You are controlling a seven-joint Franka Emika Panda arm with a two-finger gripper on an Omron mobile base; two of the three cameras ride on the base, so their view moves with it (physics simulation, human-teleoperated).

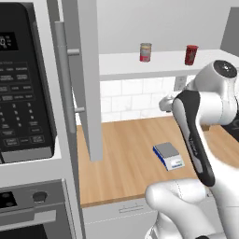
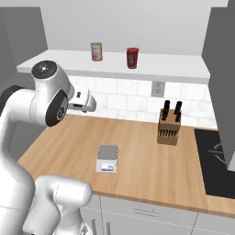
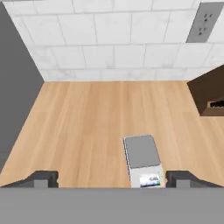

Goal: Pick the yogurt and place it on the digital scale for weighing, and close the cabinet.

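Note:
The yogurt [image 1: 191, 54] [image 2: 132, 58], a small dark-red cup, stands upright on the white shelf [image 1: 158, 65] [image 2: 119, 68] of the open cabinet. The cabinet's left door [image 1: 86, 70] swings out towards me, handle forward. The digital scale [image 1: 168, 155] [image 2: 107, 158] [image 3: 142, 158] lies on the wooden counter with nothing on its grey platform. My gripper [image 3: 112, 180] hovers above the counter, below the shelf, looking down on the scale. It is open, its fingertips [image 3: 42, 178] far apart with nothing between them.
A red-labelled can [image 1: 145, 52] [image 2: 96, 51] stands on the shelf left of the yogurt. A knife block [image 2: 168, 126] [image 3: 209, 97] sits at the back right of the counter, a black cooktop [image 2: 215, 160] beyond it. The microwave [image 1: 23, 84] hangs at the left.

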